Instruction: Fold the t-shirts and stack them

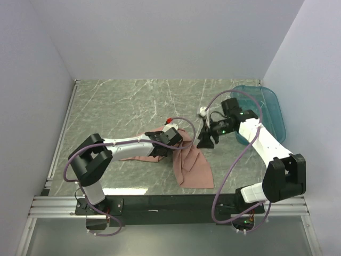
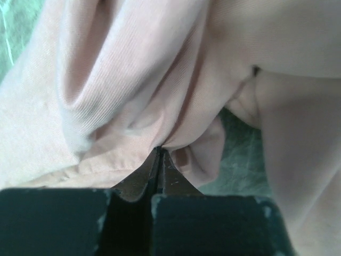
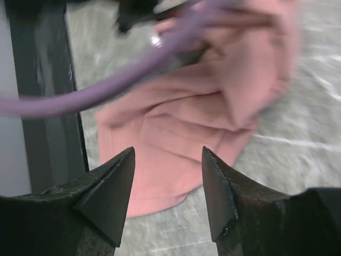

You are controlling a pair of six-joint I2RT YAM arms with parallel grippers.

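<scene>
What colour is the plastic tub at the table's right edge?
Translucent teal plastic tub; clearest in the top external view.

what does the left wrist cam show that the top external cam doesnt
Only the left wrist view shows the grip itself: the left gripper closed tight on a bunched fold of the pink t-shirt.

Only the top external view shows the layout. The right gripper is just to the shirt's right, the teal tub sits at the far right, and the shirt lies crumpled, not folded.

Both show the pink fabric and a bit of the green marbled table.
</scene>
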